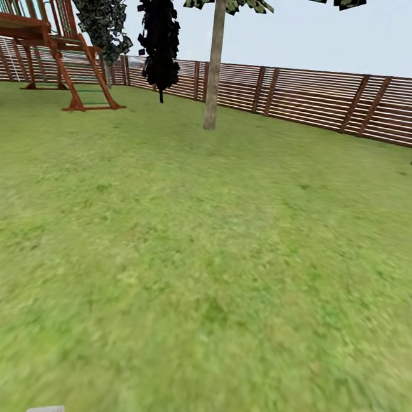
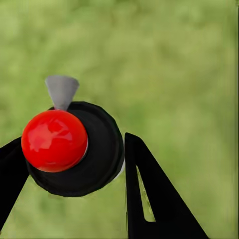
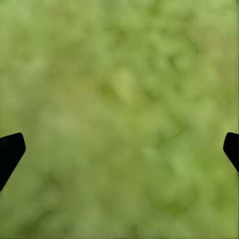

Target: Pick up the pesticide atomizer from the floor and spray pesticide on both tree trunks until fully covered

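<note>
Open lawn (image 1: 212, 264) before tree trunk (image 1: 213, 72), fence (image 1: 320, 101) behind

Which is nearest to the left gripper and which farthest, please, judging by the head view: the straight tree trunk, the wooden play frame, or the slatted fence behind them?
1. Play frame, far left on the lawn; its ladder foot sits about level with the trunk's base, so too close to call.
2. Straight tree trunk, centre.
3. Slatted fence, behind both, farthest.
</note>
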